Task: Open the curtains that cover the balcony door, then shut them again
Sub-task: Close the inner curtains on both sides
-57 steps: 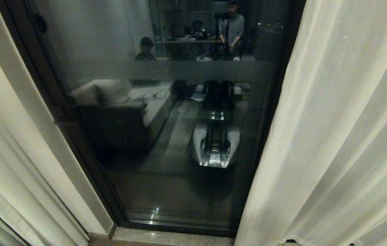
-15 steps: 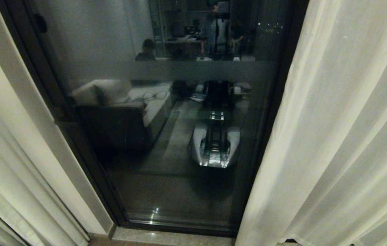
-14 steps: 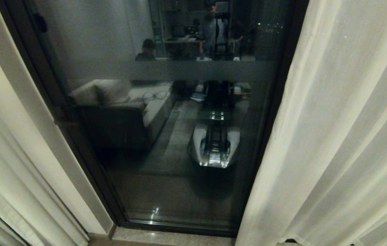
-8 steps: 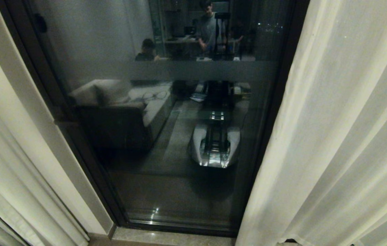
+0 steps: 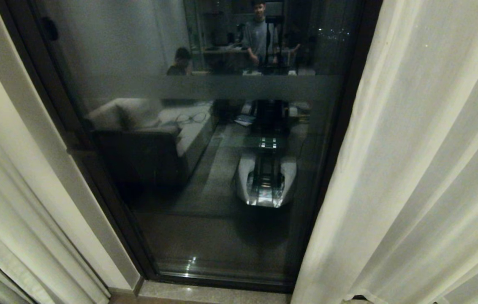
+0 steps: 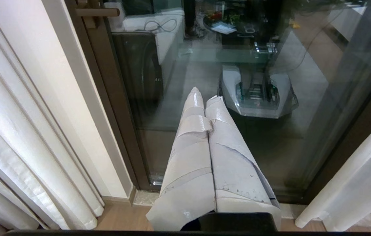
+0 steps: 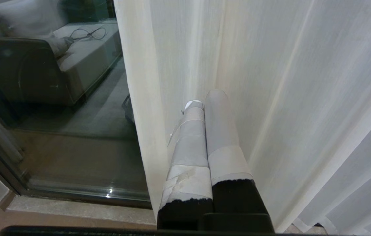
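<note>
Right wrist view shows the right gripper (image 7: 205,100), fingers pressed together and empty, just beside the curtains (image 7: 270,82); a closed-finger push risks slipping off pleats, leaving the balcony door (image 5: 205,169) uncovered.

wall: pale cream strip (image 5: 32,139) at left | floor: light wood (image 6: 120,218), stone threshold (image 5: 205,293) | reflected in glass: sofa (image 5: 146,139), room floor (image 5: 218,177) | light: dim indoors

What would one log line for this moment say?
curtains: drawn apart | balcony door: glass uncovered | left gripper: fingers shut, empty, facing glass | right gripper: fingers shut, empty, at right curtain
</note>
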Controlling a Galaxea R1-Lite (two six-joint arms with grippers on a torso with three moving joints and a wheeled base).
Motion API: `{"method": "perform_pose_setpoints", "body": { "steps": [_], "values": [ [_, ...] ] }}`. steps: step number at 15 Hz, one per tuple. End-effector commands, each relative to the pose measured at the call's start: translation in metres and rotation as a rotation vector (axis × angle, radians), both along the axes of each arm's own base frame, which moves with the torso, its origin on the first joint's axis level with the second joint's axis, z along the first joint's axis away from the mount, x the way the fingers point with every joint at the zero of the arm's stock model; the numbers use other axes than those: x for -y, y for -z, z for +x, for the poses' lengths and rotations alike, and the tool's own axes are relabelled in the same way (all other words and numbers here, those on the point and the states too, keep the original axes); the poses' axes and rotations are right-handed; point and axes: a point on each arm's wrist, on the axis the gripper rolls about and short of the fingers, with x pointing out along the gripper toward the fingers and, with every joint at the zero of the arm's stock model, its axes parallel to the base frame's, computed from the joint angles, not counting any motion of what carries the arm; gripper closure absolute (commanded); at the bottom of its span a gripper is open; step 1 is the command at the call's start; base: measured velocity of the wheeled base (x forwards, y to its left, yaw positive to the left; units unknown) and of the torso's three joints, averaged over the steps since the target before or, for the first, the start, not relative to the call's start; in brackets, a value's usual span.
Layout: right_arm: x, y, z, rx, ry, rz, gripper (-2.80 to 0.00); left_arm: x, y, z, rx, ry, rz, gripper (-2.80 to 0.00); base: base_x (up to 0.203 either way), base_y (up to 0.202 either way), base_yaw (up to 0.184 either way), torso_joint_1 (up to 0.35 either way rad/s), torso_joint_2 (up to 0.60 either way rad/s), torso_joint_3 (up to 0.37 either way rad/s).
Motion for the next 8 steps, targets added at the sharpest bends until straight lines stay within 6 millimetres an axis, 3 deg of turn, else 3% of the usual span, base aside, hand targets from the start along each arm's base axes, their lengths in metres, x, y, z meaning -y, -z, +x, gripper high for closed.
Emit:
{"method": "perform_pose_setpoints", "body": {
  "steps": [1,8],
  "values": [
    [0.0,-0.0001,0.0,0.001,0.0,0.0,0.0,0.0,0.0,0.0,0.0,0.0,0.0,0.0,0.0,0.0,0.0,0.0,0.0,0.0],
    [0.0,-0.0001,0.0,0.001,0.0,0.0,0.0,0.0,0.0,0.0,0.0,0.0,0.0,0.0,0.0,0.0,0.0,0.0,0.0,0.0]
  ]
}}
